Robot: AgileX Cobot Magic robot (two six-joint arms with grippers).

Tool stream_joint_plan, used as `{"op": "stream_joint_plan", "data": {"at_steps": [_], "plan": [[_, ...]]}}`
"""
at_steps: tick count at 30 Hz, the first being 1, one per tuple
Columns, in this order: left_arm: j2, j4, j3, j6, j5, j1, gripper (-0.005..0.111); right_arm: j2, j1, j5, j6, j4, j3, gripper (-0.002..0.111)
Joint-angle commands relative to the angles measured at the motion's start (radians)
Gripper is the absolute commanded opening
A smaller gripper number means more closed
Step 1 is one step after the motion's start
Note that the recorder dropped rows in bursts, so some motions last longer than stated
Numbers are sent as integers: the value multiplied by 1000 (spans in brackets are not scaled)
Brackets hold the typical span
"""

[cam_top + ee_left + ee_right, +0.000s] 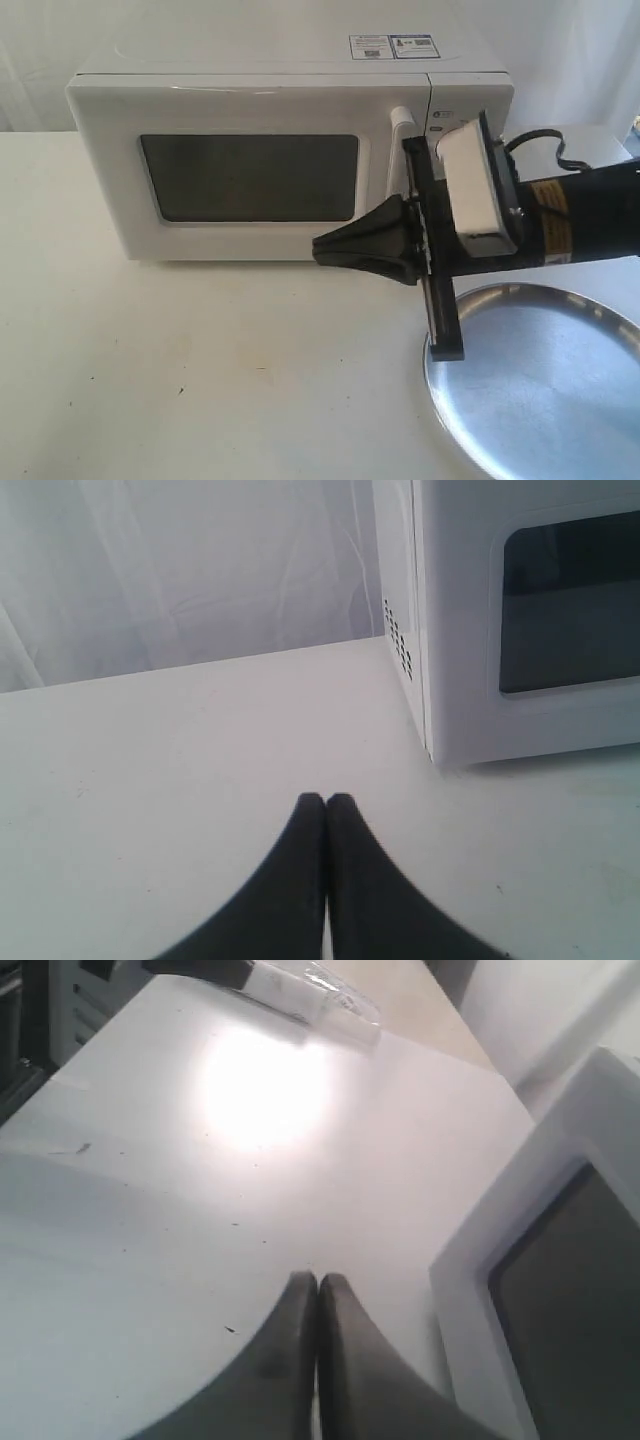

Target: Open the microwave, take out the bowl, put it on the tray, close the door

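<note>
The white microwave [250, 95] stands at the back of the table with its door [110, 180] shut and the dark window showing nothing inside. The bar handle [399, 135] runs down the door's right side. The bowl is hidden. The silver tray [545, 385] lies at the front right. My right gripper [320, 248] is shut and empty, pointing left in front of the door's lower right corner, just below the handle; its wrist view shows the gripper [317, 1280] beside the door [470, 1260]. My left gripper [326, 800], also shut and empty, hovers over the table left of the microwave [450, 630].
A black cable [548, 148] loops behind the right arm beside the microwave. The table [200, 380] is white, with a white curtain behind it. In the right wrist view a clear plastic-wrapped object [315, 992] lies at the table's far edge.
</note>
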Motion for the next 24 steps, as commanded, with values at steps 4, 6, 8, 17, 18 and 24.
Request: {"op": "stream_joint_plan", "data": {"at_steps": [4,6,8,17,18,24], "plan": [[-2,-8,-3,0,-4,0,0,-74,-149,92,52,123,123,0],[-2,-8,-3,0,-4,0,0,-76,-199,89,-16,244,183,0],[-2,-8,-3,0,-4,0,0,-62,-249,75,-88,482,268,0],[-2,-8,-3,0,-4,0,0,85,-283,-16,-194,526,272,0],[-2,-8,-3,0,-4,0,0,95,-283,-16,-198,526,263,0],[-2,-8,-3,0,-4,0,0,118,-283,-16,-165,531,176,0]]}}
